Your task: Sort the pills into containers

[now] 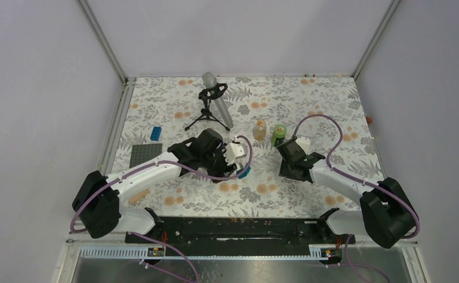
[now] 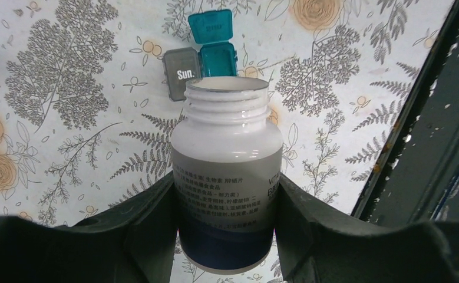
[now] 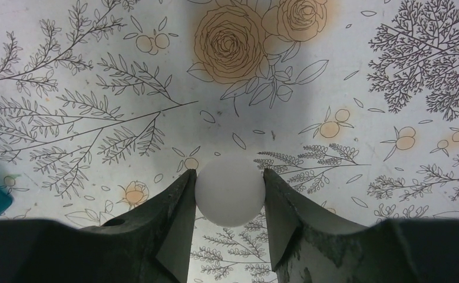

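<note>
My left gripper is shut on a white pill bottle with its cap off. The bottle's mouth points at a teal pill box compartment whose lid stands open. A grey compartment marked "Sun." beside it is closed. No pills show. In the top view this gripper hangs just above the teal box. My right gripper is shut on a round white cap above the floral cloth, and in the top view it sits right of centre.
An orange-capped bottle and a green-capped bottle stand just beyond the right gripper. A microphone on a tripod stands at the back centre. A blue block and a grey plate lie at the left. White walls enclose the table.
</note>
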`<act>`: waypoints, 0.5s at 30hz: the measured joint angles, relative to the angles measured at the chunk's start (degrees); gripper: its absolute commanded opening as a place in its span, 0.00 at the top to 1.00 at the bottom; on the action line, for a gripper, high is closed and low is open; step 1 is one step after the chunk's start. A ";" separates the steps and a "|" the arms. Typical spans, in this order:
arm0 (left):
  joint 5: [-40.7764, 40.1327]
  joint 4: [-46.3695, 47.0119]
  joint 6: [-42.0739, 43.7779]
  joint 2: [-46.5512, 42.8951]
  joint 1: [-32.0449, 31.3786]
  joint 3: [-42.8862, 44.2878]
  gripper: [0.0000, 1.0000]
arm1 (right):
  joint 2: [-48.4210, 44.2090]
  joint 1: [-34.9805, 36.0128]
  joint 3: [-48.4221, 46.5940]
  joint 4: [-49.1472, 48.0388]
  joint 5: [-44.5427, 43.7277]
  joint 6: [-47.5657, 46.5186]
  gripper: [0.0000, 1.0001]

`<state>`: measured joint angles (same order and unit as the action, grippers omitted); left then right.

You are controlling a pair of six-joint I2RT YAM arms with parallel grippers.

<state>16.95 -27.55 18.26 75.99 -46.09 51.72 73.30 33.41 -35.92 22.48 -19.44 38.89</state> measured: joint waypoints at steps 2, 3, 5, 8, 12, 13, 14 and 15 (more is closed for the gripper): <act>-0.92 -0.09 0.68 1.20 -0.46 0.00 1.00 | 0.26 0.00 0.46 -0.66 -0.22 0.52 0.51; -1.22 -0.20 0.92 1.81 -0.66 0.02 1.00 | 0.50 0.00 0.52 -0.94 -0.26 0.72 0.48; -2.14 -0.63 1.36 3.08 -1.18 0.07 1.00 | 1.29 0.00 0.55 -1.73 -0.26 1.05 0.44; -3.52 -1.51 1.75 4.98 -1.81 0.44 1.00 | 2.45 0.00 0.55 -2.69 -0.11 1.44 0.37; -4.79 -1.84 1.95 7.04 -2.32 1.03 1.00 | 3.52 0.00 0.55 -2.97 0.07 1.53 0.27; -4.98 -1.92 2.01 7.45 -2.38 1.20 1.00 | 3.61 0.00 0.52 -3.13 0.11 1.53 0.26; -5.25 -1.99 2.12 7.89 -2.45 1.44 1.00 | 3.65 0.00 0.52 -3.21 0.20 1.51 0.24; -5.49 -2.05 2.21 8.37 -2.49 1.70 1.00 | 3.65 0.00 0.52 -3.39 0.39 1.46 0.23</act>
<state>11.46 -29.61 20.47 84.36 -48.58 53.43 76.95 33.41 -35.40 19.09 -19.05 40.36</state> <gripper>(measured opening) 0.530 0.739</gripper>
